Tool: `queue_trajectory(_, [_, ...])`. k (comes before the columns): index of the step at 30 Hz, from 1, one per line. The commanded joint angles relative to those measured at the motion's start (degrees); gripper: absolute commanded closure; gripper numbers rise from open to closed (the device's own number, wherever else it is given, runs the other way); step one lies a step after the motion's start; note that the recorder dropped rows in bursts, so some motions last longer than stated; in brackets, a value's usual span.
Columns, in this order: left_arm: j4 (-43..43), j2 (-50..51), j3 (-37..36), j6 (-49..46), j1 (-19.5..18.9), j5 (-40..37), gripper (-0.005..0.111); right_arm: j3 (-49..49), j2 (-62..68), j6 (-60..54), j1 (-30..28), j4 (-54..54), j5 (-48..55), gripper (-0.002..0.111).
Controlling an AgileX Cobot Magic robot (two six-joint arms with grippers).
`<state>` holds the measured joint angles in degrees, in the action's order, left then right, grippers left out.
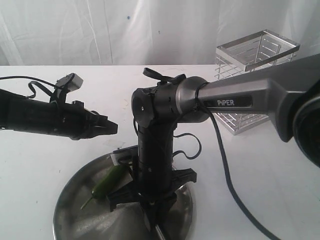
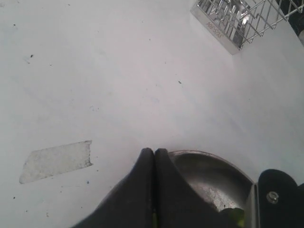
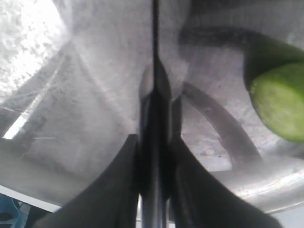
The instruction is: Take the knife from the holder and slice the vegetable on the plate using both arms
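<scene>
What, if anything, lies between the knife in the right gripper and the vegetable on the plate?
Nothing visible. The right gripper holds the knife over the plate; in the right wrist view only bare steel separates its blade from the cut end of the vegetable.

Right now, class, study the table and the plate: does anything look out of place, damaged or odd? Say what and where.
A scuffed strip of tape is stuck on the white table near the plate, serving no visible purpose. The vegetable shows a cut end, pale flesh exposed. Nothing is spilled.
</scene>
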<state>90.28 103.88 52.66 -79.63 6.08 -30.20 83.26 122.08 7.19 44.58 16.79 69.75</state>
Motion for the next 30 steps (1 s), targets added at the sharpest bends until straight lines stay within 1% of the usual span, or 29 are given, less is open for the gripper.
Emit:
queue_trajectory(1, [0.1,-0.5,0.0,0.6,-0.2,-1.4,0.107,0.0,-0.5,1.7,0.0,-2.5,0.2,0.108])
queue_trajectory(4, [-1.0,-0.5,0.0,1.4,-0.2,-2.0,0.107,0.0,-0.5,1.9,0.0,-2.3,0.2,0.108])
queue_trajectory(7, [-4.0,-0.5,0.0,1.7,-0.2,-1.0,0.107,0.0,-0.5,1.9,0.0,-2.3,0.2,0.108])
queue_trajectory(13, [-3.0,-0.5,-2.1,1.9,-0.2,7.5,0.107,0.0,-0.5,1.9,0.0,-2.3,0.2,0.108])
queue_trajectory(14, [-2.3,-0.5,-2.1,2.6,-0.3,8.0,0.107,0.0,-0.5,1.9,0.0,-2.3,0.2,0.108])
queue_trajectory(19, [3.9,-3.0,-1.9,3.8,-0.3,5.1,0.107,0.0,-1.2,1.4,0.0,-2.4,0.2,0.108])
queue_trajectory(23, [3.8,-7.0,-1.9,3.8,-0.3,5.1,0.107,0.0,-1.3,0.5,0.0,-2.7,0.2,0.108])
queue_trajectory(26, [2.0,-9.4,-1.9,3.8,-0.3,3.8,0.107,0.0,-1.3,-0.1,0.0,-2.4,0.2,0.108])
queue_trajectory(29, [0.5,-10.4,-1.9,3.8,-0.3,0.3,0.107,0.0,-1.3,-2.6,0.0,-1.1,0.2,0.1])
queue_trajectory(30, [0.0,-10.6,-1.9,3.8,-0.3,-0.3,0.107,0.0,-1.3,-3.0,0.0,-0.9,0.2,0.095])
